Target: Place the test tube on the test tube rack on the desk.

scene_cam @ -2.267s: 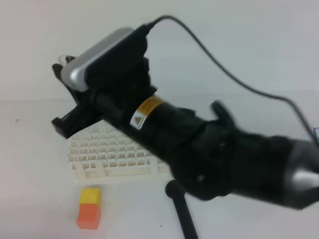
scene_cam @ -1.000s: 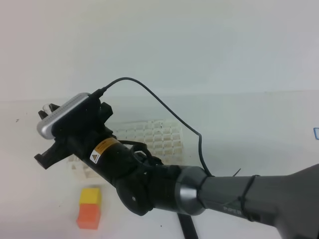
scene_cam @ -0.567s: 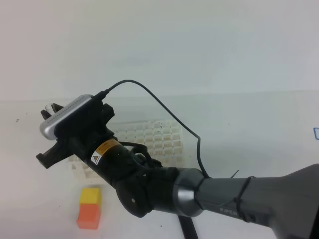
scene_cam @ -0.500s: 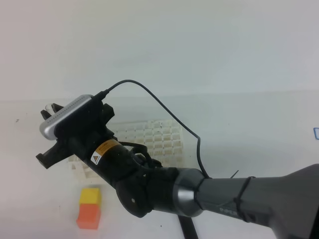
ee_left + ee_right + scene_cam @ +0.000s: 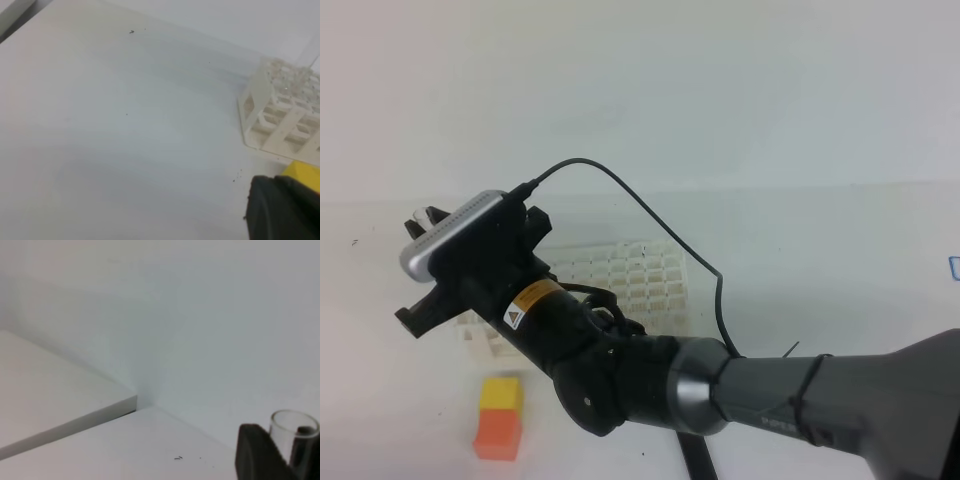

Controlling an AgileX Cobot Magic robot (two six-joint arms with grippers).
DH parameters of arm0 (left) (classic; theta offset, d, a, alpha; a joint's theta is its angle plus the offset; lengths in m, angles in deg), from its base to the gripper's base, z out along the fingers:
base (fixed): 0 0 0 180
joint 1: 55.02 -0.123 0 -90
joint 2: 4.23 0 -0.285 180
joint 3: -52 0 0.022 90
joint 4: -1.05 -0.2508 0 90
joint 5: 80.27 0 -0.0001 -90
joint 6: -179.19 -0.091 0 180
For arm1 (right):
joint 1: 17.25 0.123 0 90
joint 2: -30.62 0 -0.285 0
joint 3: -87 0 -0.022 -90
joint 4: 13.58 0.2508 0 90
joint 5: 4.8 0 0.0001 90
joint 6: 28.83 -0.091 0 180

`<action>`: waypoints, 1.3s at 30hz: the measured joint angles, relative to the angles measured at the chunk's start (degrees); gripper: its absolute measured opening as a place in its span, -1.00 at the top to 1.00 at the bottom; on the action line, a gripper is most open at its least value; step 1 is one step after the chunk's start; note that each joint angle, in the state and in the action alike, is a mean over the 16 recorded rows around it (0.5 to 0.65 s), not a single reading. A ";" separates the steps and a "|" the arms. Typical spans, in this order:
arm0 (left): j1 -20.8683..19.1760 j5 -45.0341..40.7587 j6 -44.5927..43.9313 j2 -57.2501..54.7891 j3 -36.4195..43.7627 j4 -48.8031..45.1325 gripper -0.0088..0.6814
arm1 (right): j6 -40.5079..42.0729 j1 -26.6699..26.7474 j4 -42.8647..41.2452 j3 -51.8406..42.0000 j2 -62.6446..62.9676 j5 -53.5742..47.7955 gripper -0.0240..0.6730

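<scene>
Barely anything has shifted: the right gripper [image 5: 420, 222] stays at left, clamping the tube [image 5: 294, 432] upright above the rack [image 5: 620, 280]'s left end. Insertion still pending.

lab bench, test tube rack [image 5: 620, 285], white desk [image 5: 840, 260]

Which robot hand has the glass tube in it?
The right hand, above the rack's left end. The tube's open rim shows between its fingers; the left hand holds nothing visible.
</scene>
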 joint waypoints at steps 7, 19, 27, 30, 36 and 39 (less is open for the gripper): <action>0.00 -0.03 -0.05 -0.05 0.00 0.00 0.98 | 0.72 0.47 0.52 -0.02 0.05 -0.27 0.58; 0.00 0.01 -0.09 -0.06 0.00 0.00 0.98 | 1.56 1.10 2.04 -0.49 0.09 -1.28 0.58; 0.00 0.06 -0.09 -0.06 0.00 -0.06 0.98 | 1.30 1.23 3.26 -1.59 -0.27 -0.01 0.58; 0.00 0.08 -0.09 -0.06 0.00 -0.09 0.98 | 0.96 1.31 3.68 -2.00 -0.58 0.83 0.58; 0.00 0.13 -0.10 -0.06 0.00 -0.14 0.98 | 0.30 1.45 4.27 -2.38 -1.41 2.28 0.58; 0.00 0.13 -0.10 -0.06 0.00 -0.14 0.98 | 0.06 1.50 4.48 -2.40 -1.87 2.66 0.58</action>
